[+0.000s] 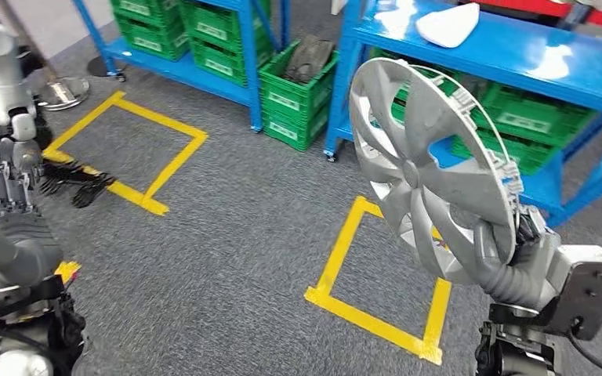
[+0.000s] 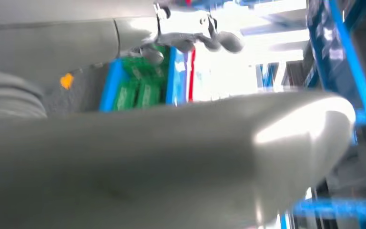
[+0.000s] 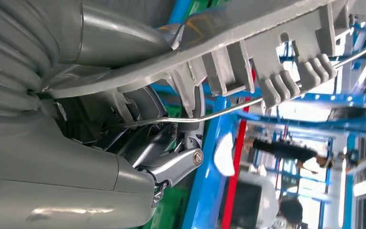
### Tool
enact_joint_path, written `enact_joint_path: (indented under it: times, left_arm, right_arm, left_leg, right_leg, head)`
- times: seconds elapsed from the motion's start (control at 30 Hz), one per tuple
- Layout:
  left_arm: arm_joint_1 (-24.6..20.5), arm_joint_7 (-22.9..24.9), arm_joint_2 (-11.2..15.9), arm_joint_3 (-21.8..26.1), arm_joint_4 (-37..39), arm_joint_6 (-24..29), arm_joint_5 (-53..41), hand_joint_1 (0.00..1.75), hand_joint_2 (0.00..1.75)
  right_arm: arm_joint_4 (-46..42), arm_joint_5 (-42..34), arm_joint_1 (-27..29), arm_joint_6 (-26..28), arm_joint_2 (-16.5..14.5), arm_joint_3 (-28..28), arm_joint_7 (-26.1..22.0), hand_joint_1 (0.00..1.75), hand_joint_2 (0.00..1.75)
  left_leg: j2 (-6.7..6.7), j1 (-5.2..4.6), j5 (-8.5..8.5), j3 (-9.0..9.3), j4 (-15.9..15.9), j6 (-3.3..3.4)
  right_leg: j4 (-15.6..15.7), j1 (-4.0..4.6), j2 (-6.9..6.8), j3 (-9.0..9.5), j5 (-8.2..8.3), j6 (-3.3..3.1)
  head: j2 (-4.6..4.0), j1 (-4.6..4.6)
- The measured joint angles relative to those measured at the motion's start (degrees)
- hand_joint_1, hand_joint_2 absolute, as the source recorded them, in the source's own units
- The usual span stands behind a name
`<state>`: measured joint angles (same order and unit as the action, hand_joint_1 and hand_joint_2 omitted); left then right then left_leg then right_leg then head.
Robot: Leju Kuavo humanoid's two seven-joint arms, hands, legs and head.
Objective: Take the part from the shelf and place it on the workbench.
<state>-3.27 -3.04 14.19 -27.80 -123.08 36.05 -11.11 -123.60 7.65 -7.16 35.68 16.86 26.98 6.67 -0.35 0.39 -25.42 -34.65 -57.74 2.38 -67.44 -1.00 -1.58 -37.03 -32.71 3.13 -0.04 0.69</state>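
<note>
The part is a silver wheel cover (image 1: 423,164) with curved spokes, standing on edge and tilted in the air above the floor at the right of the head view. My right hand (image 1: 511,252) grips it at its lower rim, thumb on the front face, fingers behind. The right wrist view shows the cover's rim (image 3: 267,62) with its clips and wire ring, clamped between my thumb and the dark fingers (image 3: 143,138) of my right hand (image 3: 124,119). My left hand (image 1: 0,176) is raised at the left with its fingers upright and holds nothing; its thick thumb (image 2: 171,157) crosses the left wrist view.
Blue shelves (image 1: 517,55) with green crates (image 1: 294,94) stand ahead and to the right, and a white moulded part (image 1: 447,23) lies on the top shelf. Two yellow tape squares (image 1: 337,301) mark the grey carpet. A round stand base (image 1: 63,92) sits far left.
</note>
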Motion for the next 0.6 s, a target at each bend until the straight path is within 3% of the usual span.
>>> enact_joint_path:
  times: [0.07, 0.1, 0.17, 0.23, 0.3, 0.37, 0.43, 0.5, 0.57, 0.6]
  left_arm:
    - [0.0, 0.0, 0.0, 0.0, 0.1, 0.0, 0.0, 0.0, 0.0]
    - [0.0, 0.0, 0.0, 0.0, 0.1, 0.0, 0.1, 0.0, 0.0]
    - [0.0, 0.0, 0.0, 0.0, 0.1, 0.0, 0.1, 0.0, 0.0]
    - [0.0, 0.0, 0.0, 0.0, 0.1, 0.0, 0.1, 0.0, 0.0]
    - [-0.1, 0.0, 0.0, 0.0, 0.1, 0.0, 0.0, 0.0, 0.0]
    - [0.0, 0.1, 0.0, 0.0, 0.1, 0.0, 0.0, 0.0, 0.0]
    - [0.0, 0.0, 0.0, 0.0, 0.0, 0.0, 0.0, 0.0, 0.0]
    - [-0.1, 0.0, 0.1, 0.1, 0.0, 0.0, 0.0, 0.0, 0.0]
    - [-0.1, 0.1, 0.1, 0.1, 0.0, 0.0, 0.0, 0.0, 0.0]
    - [0.0, 0.1, 0.1, 0.1, 0.1, 0.0, 0.0, 0.0, 0.0]
  right_arm:
    - [0.1, -0.2, 0.0, 0.0, 0.0, 0.0, 0.0, 1.75, 1.75]
    - [0.2, -0.4, 0.0, 0.0, 0.0, 0.0, -0.1, 1.75, 1.75]
    - [0.3, -0.5, 0.0, 0.0, 0.0, 0.0, -0.1, 1.75, 1.75]
    - [0.3, -0.6, -0.2, 0.0, 0.0, 0.0, -0.3, 1.75, 1.75]
    - [0.3, -0.7, -0.3, 0.0, 0.0, 0.0, -0.4, 1.75, 1.75]
    - [0.3, -0.7, -0.4, 0.0, 0.0, 0.0, -0.4, 1.75, 1.75]
    - [0.3, -0.8, -0.5, 0.0, 0.0, 0.0, -0.4, 1.75, 1.75]
    - [0.3, -0.8, -0.5, 0.0, 0.0, 0.0, -0.5, 1.75, 1.75]
    - [0.3, -0.8, -0.4, 0.1, 0.0, 0.0, -0.6, 1.75, 1.75]
    - [0.4, -0.8, -0.4, 0.1, 0.0, 0.0, -0.6, 1.75, 1.75]
  left_leg:
    - [-1.55, -0.1, 0.02, 0.0, 0.0, 0.1]
    - [-2.4, -0.15, 0.03, 0.01, -0.1, 0.11]
    - [-4.01, -0.17, 0.04, 0.06, -0.2, 0.1]
    - [-5.4, -0.12, 0.15, -0.18, -0.4, -0.12]
    - [-6.63, 0.16, 0.47, -0.77, -0.4, -0.74]
    - [-7.55, 0.48, 0.72, -1.26, -0.4, -1.45]
    - [-5.42, 0.28, -0.34, -2.37, -2.2, -1.98]
    - [-1.73, 0.19, -3.21, -5.37, -8.1, -2.34]
    - [-0.2, 0.46, -5.56, -8.75, -14.8, -2.62]
    - [0.08, 0.55, -5.57, -9.39, -16.0, -2.72]
  right_leg:
    - [-6.0, 0.12, 0.92, -3.05, -1.49, -0.11]
    - [-6.3, 0.19, 1.12, -3.43, -0.75, -0.26]
    - [-0.8, 0.29, 2.03, -1.31, 3.05, -0.78]
    - [6.1, 0.2, 4.42, 1.89, 5.57, -1.46]
    - [8.9, 0.31, 5.54, 3.39, 5.76, -1.88]
    - [9.5, 0.36, 4.45, 3.76, 6.01, -2.21]
    - [10.3, 0.15, 3.13, 4.36, 6.32, -2.79]
    - [10.8, 0.18, 1.8, 4.76, 6.42, -3.2]
    - [10.7, 0.27, 0.6, 4.73, 6.38, -3.27]
    - [10.7, 0.28, -0.03, 4.7, 6.35, -3.23]
  head:
    - [0.0, -0.62]
    - [0.0, -0.86]
    - [0.0, -1.34]
    - [0.0, -1.59]
    - [0.0, -1.75]
    - [0.0, -1.88]
    - [0.0, -1.53]
    - [0.0, -0.96]
    - [0.0, -0.62]
    - [0.0, -0.48]
